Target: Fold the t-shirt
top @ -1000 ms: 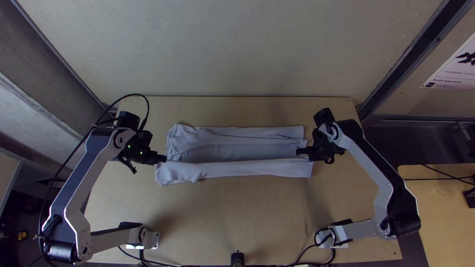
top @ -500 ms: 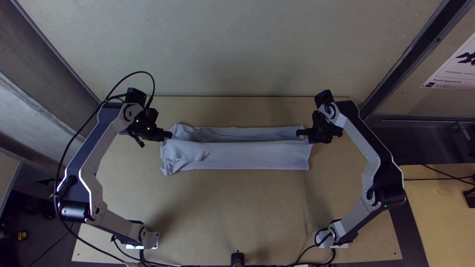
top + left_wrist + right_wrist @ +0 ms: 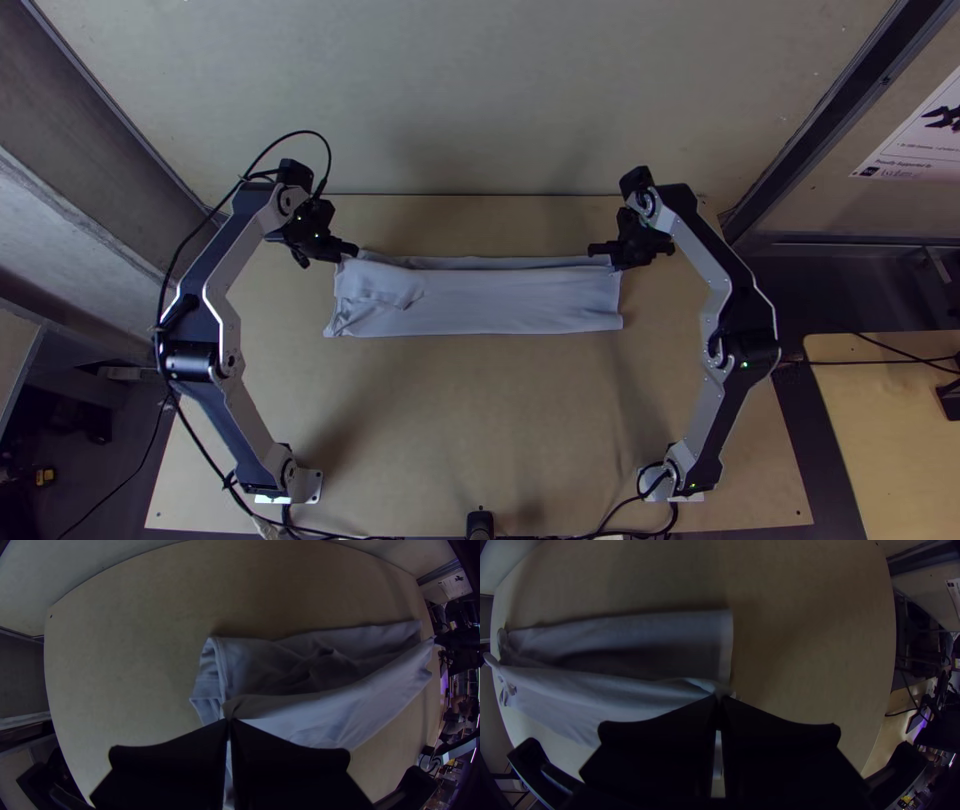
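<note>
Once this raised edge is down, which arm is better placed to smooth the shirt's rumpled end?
Left, I'd say: the left pincer grips the shirt at that rumpled end, while the right pincer grips the smoother opposite end.

Top view, hours counted from mid-table. Tables: 2, my worktable (image 3: pixel 480 400) and a side table (image 3: pixel 890 440) at three o'clock. My arms: 2, left arm (image 3: pixel 215 255) based at eight, right arm (image 3: pixel 735 280) at four. Grippers: 2, left gripper (image 3: pixel 350 250) between ten and eleven, right gripper (image 3: pixel 597 249) between one and two. Fingers (image 3: pixel 175 760): 4. T-shirts (image 3: pixel 510 305): 1, at twelve. Posters (image 3: pixel 910 145): 1, at two.
</note>
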`<action>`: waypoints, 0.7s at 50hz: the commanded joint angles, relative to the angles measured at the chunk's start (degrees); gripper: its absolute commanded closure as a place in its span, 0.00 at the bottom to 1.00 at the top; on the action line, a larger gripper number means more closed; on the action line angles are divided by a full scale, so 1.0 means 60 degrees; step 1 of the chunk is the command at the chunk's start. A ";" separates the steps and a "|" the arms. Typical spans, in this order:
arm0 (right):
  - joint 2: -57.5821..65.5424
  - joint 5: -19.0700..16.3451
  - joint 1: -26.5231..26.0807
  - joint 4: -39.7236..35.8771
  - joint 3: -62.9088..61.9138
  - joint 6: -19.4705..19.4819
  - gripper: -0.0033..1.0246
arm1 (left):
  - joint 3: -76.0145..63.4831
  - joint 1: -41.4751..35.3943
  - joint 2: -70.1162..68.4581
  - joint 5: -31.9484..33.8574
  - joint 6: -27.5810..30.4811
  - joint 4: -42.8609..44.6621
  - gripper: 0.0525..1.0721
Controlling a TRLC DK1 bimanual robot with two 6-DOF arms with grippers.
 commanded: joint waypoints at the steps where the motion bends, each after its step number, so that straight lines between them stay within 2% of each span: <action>1: 0.0706 0.0407 -0.0085 0.0203 0.0445 -0.0135 0.97 | 0.0418 0.0129 0.0548 -0.0166 0.0172 0.0195 0.97; 6: 0.1189 0.0495 -0.0099 0.0687 0.0635 -0.0120 0.97 | 0.0418 0.0099 0.0959 -0.0166 0.0158 0.0737 0.97; 18: 0.2127 0.0758 -0.0026 0.0980 0.0913 -0.0091 0.97 | 0.0448 -0.0018 0.1779 -0.0166 -0.0077 0.1470 0.96; 19: 0.2156 0.0787 -0.0026 0.0994 0.0913 -0.0091 0.97 | 0.0433 -0.0018 0.1838 -0.0166 -0.0106 0.1514 0.94; 20: 0.2171 0.0817 -0.0026 0.1024 0.0913 -0.0076 0.97 | 0.0433 -0.0018 0.1881 -0.0166 -0.0135 0.1528 0.86; 21: 0.2185 0.0861 -0.0026 0.1053 0.0913 -0.0091 0.97 | 0.0418 -0.0018 0.1925 -0.0166 -0.0150 0.1528 0.73; 22: 0.2185 0.0861 -0.0026 0.1082 0.0899 -0.0076 0.97 | 0.0389 -0.0018 0.1955 -0.0166 -0.0165 0.1528 0.57; 24: 0.2156 0.0861 -0.0055 0.1126 0.0913 -0.0076 0.96 | 0.0330 -0.0003 0.1984 -0.0151 -0.0209 0.1528 0.13; 25: 0.2127 0.0861 -0.0070 0.1126 0.0928 -0.0062 0.92 | 0.0316 0.0026 0.1969 -0.0151 -0.0267 0.1528 0.01; 28: 0.1936 0.0861 -0.0129 0.1185 0.0869 -0.0062 0.76 | 0.0257 0.0085 0.1881 -0.0049 -0.0370 0.1528 0.04; 31: 0.1673 0.0861 -0.0216 0.1214 0.0811 -0.0032 0.54 | 0.0243 0.0173 0.1706 0.0024 -0.0516 0.1528 0.04; 35: 0.1204 0.0861 -0.0334 0.1214 0.0738 0.0056 0.40 | 0.0155 0.0319 0.1310 0.0244 -0.0619 0.1528 0.04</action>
